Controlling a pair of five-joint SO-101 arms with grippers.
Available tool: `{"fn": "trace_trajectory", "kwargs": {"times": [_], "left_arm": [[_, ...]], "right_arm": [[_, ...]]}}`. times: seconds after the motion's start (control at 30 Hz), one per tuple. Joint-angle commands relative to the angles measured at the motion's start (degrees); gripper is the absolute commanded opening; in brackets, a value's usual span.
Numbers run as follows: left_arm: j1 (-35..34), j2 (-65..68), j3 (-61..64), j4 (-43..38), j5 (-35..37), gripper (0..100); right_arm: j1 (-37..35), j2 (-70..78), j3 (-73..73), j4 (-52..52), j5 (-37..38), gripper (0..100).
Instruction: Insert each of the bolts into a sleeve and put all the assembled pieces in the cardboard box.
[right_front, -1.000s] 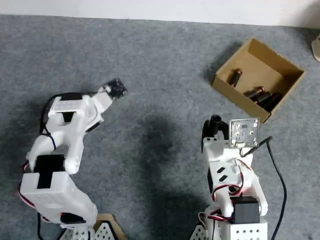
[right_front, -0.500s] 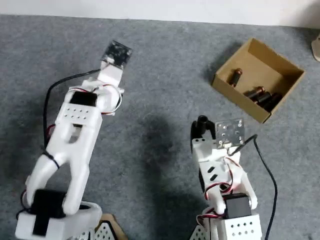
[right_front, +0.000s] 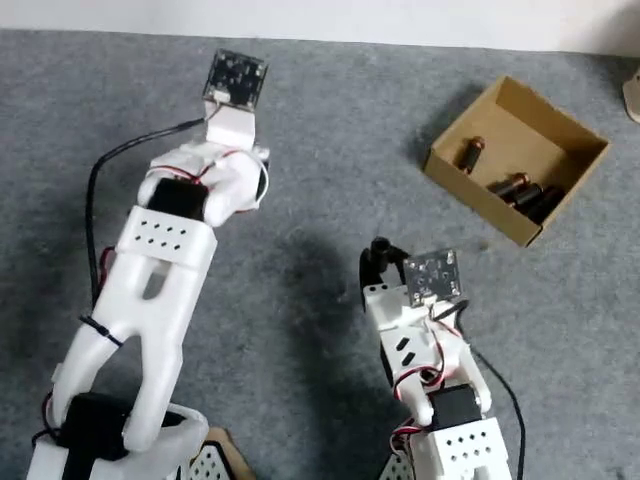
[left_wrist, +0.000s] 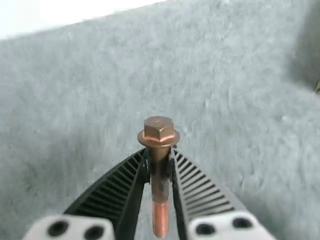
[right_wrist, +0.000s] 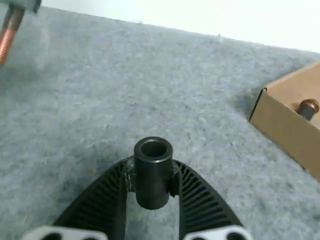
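A copper bolt (left_wrist: 159, 134) with a hex head stands upright between the fingers of my left gripper (left_wrist: 159, 154), which is shut on its shank above grey carpet. My right gripper (right_wrist: 152, 170) is shut on a black sleeve (right_wrist: 152, 152), its bore facing up. The sleeve (right_front: 379, 250) shows in the high view at the tip of the right arm, mid-table. The bolt's lower shank (right_wrist: 8, 34) appears far off in the right wrist view. The cardboard box (right_front: 470, 188) sits at the back right with several assembled pieces (right_front: 518, 188) inside.
Grey carpet covers the table. The left arm's wrist board (right_front: 238, 78) is near the back edge, by the white wall. In the right wrist view the box's corner (right_wrist: 280, 122) lies to one side with a bolt head (right_wrist: 308, 107) inside.
The left arm has stretched out toward the back of the table with the bolt. The right arm has shifted left with the sleeve, away from the box.
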Motion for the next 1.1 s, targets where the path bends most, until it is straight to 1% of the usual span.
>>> {"fn": "trace_trajectory", "kwargs": {"times": [0.0, 0.13, 0.23, 0.33, 0.43, 0.57, 0.63, 0.73, 0.8, 0.83, 0.9, 1.07], "left_arm": [[1.3, -2.7, -6.2, 2.6, 0.0, 1], [3.9, -3.2, -7.1, 4.0, 0.5, 1], [6.8, -3.4, -7.5, 4.0, 5.5, 1], [7.3, -3.4, -7.2, 2.5, 10.3, 1], [7.2, -3.4, -5.6, -1.6, 16.7, 1], [7.3, -4.5, -0.1, -9.7, 18.1, 1], [7.4, -7.4, 5.7, -17.3, 18.1, 0], [8.8, -14.5, 17.6, -30.9, 17.8, 0], [10.8, -18.6, 24.1, -37.3, 17.7, 0], [11.6, -20.4, 26.2, -38.8, 17.1, 0], [12.7, -22.6, 28.2, -39.0, 16.7, 0], [13.1, -25.5, 28.9, -38.9, 17.3, 0]], "right_arm": [[-0.3, 0.4, 0.1, -2.6, 0.1, 0.4], [-0.3, 0.6, 0.1, -2.6, 0.1, 0.4], [-1.2, 0.6, 0.1, -2.6, 0.1, 0.4], [-3.2, 0.6, 0.2, -2.6, 0.1, 0.4], [-4.7, 0.7, 0.3, -2.6, 0.0, 0.4], [-4.9, 0.7, 1.7, -2.7, 0.0, 0.4], [-4.9, 0.7, 3.1, -4.4, 0.0, 0.4], [-4.9, 0.7, 5.0, -7.7, 0.0, 0.4], [-4.9, 0.7, 5.5, -8.1, 0.0, 0.4], [-4.9, 0.7, 5.5, -8.1, 0.0, 0.4], [-4.9, 0.7, 5.5, -8.1, 0.1, 0.4], [-4.9, 0.7, 5.8, -8.1, 0.1, 0.4]]}}
